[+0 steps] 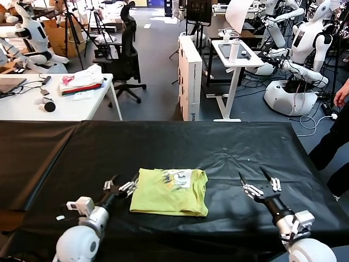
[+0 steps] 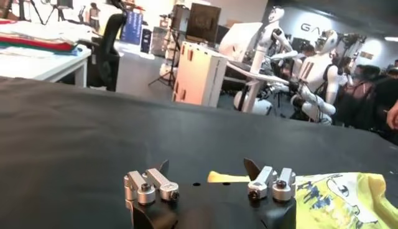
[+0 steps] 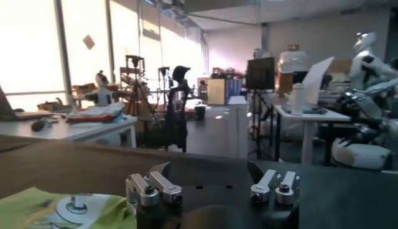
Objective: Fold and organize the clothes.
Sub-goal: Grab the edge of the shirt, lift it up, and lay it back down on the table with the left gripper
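black cloth covers my tabletop [image 1: 218, 147]. from the head view, the folded lime t-shirt [image 1: 170, 191] lies between my hands, graphic up: my left hand [image 1: 121, 184] spread open just beside its left edge, my right hand [image 1: 260, 183] open too, well apart. my left wrist view shows the t-shirt [image 2: 339, 199] beside one fingertip. my right wrist view catches its printed corner [image 3: 62, 209], nothing grasped.

We see a bright room in the head view, with soft light from above. Big windows [image 3: 81, 43] glare white in the right wrist view. The black tabletop [image 1: 180, 147] looks dull, and far things look blurry
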`<state>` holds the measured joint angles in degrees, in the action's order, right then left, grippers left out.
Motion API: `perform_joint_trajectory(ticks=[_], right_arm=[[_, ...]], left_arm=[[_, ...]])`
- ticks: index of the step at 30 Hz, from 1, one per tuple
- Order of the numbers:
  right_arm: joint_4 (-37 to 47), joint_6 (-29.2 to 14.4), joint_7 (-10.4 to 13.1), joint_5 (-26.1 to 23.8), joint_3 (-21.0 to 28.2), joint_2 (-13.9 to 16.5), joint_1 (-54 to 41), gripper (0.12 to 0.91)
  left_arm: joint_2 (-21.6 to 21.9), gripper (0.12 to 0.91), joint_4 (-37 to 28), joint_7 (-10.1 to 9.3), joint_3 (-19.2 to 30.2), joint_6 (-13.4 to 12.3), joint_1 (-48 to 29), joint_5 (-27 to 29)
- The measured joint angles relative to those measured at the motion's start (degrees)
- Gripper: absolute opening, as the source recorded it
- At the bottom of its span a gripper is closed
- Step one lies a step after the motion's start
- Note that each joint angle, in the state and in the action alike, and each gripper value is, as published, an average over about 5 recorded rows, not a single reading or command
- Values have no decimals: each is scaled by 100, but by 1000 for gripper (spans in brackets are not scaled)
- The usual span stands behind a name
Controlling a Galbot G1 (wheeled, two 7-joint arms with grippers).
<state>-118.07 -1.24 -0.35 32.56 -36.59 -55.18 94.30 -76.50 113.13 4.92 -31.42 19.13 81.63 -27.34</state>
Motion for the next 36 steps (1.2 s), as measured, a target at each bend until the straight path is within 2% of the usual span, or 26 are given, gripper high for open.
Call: perform_joint_trajectory(ticks=[10,19,22,29,32,36], right_arm=[[-1,29,4,17,-94,35,46,907],[17,38,5,23,-91,59,38,907],[19,43,5,22,-87,60,35,907],[24,64,10,18,-78,73,-5,907],[41,76,15,8,-62,70,-31,907],[66,88,24,-6,-47,53,-51,907]], left_arm=[[-615,907,-52,14,51,-88,137,22],[-854,907,-187,41,46,-165,254,-68],[-899,872,-225,52,36,-174,274,-172],[-982,679,-277,103,21,-189,339,-357],[-1012,521,-276,108,19,-191,344,-417],[-1054,269,-255,82,15,-179,328,-516]])
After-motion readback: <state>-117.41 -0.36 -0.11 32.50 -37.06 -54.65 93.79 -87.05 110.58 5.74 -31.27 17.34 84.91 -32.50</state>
